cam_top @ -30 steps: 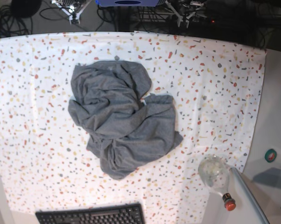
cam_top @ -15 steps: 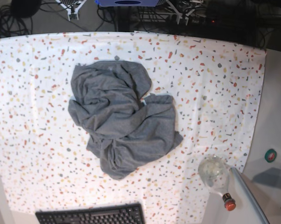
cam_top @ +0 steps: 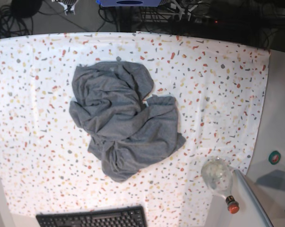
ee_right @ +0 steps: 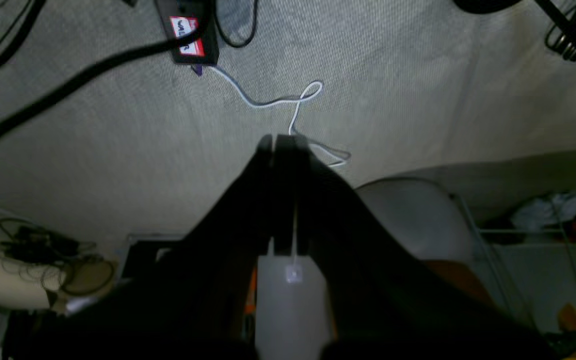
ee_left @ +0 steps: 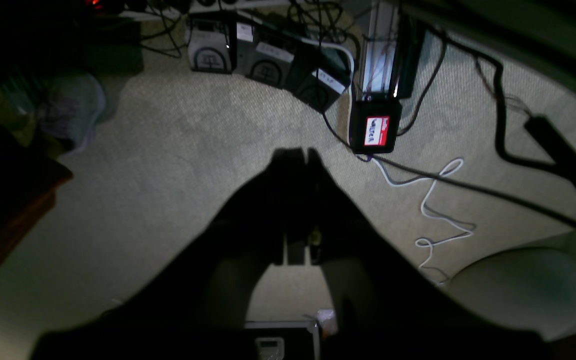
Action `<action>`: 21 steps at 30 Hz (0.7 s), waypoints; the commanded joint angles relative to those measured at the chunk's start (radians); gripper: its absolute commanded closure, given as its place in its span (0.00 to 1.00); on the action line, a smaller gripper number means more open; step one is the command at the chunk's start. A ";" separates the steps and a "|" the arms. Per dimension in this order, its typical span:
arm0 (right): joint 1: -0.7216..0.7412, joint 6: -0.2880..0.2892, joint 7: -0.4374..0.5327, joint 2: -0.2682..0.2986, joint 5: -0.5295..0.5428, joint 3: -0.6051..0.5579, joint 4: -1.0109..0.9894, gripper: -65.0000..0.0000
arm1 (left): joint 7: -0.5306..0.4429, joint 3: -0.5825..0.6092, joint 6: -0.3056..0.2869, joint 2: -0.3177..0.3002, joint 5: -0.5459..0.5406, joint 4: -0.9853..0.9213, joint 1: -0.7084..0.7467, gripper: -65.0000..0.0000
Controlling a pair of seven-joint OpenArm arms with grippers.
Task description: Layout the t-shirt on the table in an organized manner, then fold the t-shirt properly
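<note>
Inspection finding: the heather-grey soft knit t-shirt (cam_top: 123, 120) lies crumpled in a rumpled heap on the white speckled table (cam_top: 218, 85), roughly central and somewhat nearer the left edge, with one loose lobe trailing toward the front edge. No part of it is spread flat; neither collar nor sleeves can be told apart in the heap.

My left claw (ee_left: 298, 152) has its jaws pressed together and holds nothing; its wrist view shows only beige carpet and cables. My right claw (ee_right: 279, 140) is likewise closed and empty, also pointing at the floor. Only the tips of both claws show in the base view, beyond the table's far edge, so both are clear of the table.

Judgement: layout is not begun. To do it well, I should part both claws before descending, take two well-separated outer edges of the heap, not the bunched middle, then lift and draw them apart so the cloth unrolls flat
</note>
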 commanded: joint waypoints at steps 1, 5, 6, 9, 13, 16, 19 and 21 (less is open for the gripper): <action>-0.003 -0.006 -0.009 0.000 0.001 0.003 0.002 1.00 | 0.001 0.003 -0.003 -0.005 0.005 0.014 0.020 1.00; -0.036 -0.006 -0.009 0.002 0.001 0.003 0.037 1.00 | 0.001 0.006 -0.003 -0.022 0.014 0.071 0.074 1.00; -0.062 -0.006 -0.009 0.002 0.001 0.003 0.071 1.00 | 0.001 0.006 -0.003 -0.034 0.029 0.094 0.094 1.00; -0.163 -0.006 -0.015 0.003 0.002 0.004 0.226 1.00 | 0.001 0.004 -0.004 -0.064 0.054 0.213 0.180 1.00; -0.336 -0.006 -0.030 0.010 0.002 0.119 0.505 1.00 | 0.001 0.004 -0.006 -0.114 0.051 0.445 0.342 1.00; -0.430 -0.006 -0.058 0.008 0.002 0.215 0.710 1.00 | 0.001 -0.008 -0.006 -0.147 0.049 0.606 0.448 1.00; -0.479 -0.006 -0.093 0.008 0.002 0.294 0.862 1.00 | 0.001 -0.009 -0.006 -0.189 0.003 0.737 0.520 1.00; -0.497 -0.004 -0.141 0.008 0.002 0.362 0.953 1.00 | 0.001 -0.008 -0.006 -0.221 -0.075 0.822 0.563 1.00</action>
